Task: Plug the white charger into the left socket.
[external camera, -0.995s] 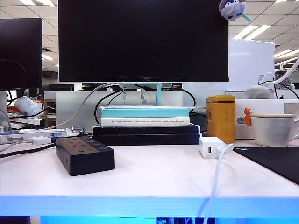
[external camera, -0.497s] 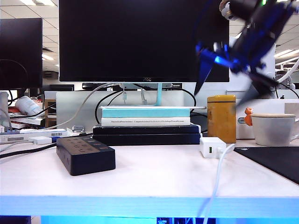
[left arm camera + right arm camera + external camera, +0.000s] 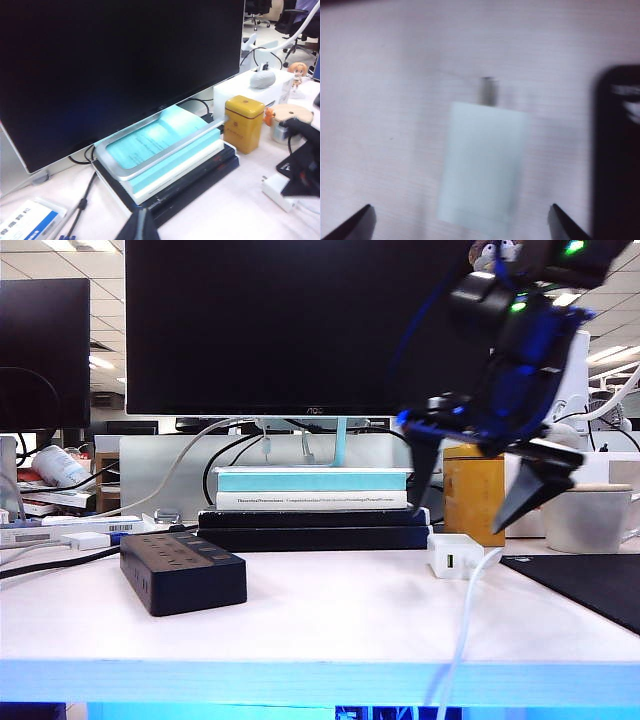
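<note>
The white charger (image 3: 452,555) lies on the table right of centre, and its white cable (image 3: 465,620) runs off the front edge. In the right wrist view the charger (image 3: 482,165) lies blurred on the table, one metal prong (image 3: 489,90) showing. My right gripper (image 3: 475,490) hangs open above it, one finger on each side and apart from it; the gripper (image 3: 462,225) is empty. The black power strip (image 3: 183,570) sits at the left, with the left socket (image 3: 158,543) in its top face. My left gripper (image 3: 142,224) is shut and empty, near the books.
A monitor (image 3: 305,325) stands on stacked books (image 3: 312,505) behind the charger. A yellow tin (image 3: 473,495) and a white cup (image 3: 585,515) stand at the back right. A black mat (image 3: 590,585) covers the right corner. Clutter and cables lie at the far left.
My right arm came into view from the upper right and dropped over the charger with its jaws wide open. The charger and power strip have not moved.
</note>
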Available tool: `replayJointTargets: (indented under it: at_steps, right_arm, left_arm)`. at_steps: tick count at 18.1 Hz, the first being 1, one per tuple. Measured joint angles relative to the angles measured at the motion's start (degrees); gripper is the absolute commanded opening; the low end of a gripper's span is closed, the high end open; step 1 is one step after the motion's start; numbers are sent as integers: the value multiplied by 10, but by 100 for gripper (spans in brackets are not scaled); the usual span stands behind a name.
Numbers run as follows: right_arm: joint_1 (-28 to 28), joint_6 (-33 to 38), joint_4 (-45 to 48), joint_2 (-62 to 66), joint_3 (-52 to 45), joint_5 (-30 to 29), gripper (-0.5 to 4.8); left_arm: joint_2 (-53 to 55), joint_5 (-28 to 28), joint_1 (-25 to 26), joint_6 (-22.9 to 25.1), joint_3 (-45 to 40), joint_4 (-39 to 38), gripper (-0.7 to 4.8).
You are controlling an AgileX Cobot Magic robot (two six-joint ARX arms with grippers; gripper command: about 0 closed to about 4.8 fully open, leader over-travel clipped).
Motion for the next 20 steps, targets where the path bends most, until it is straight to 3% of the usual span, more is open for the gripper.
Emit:
replayJointTargets:
  at_steps: [4,9,11,14,15,17,20]
  right_arm:
    - [18,-10,23,20,6,49,450]
    - [17,-11,9,75,36,49,446]
    - [17,-17,-9,92,46,49,339]
    - [17,-20,-47,97,62,49,78]
    - [17,-20,-56,97,69,49,46]
    - [17,-20,-71,97,89,48,46]
    - [17,-14,-86,95,161,-17,45]
  left_arm:
    - [0,-1,0,0,0,0,-4]
    - [0,0,0,0,0,0,-4]
    - [0,0,0,0,0,0,-4]
    - [0,0,0,0,0,0,-4]
    - [0,0,0,0,0,0,-4]
    - [0,0,0,0,0,0,-4]
    - [0,0,0,0,0,-7,-4]
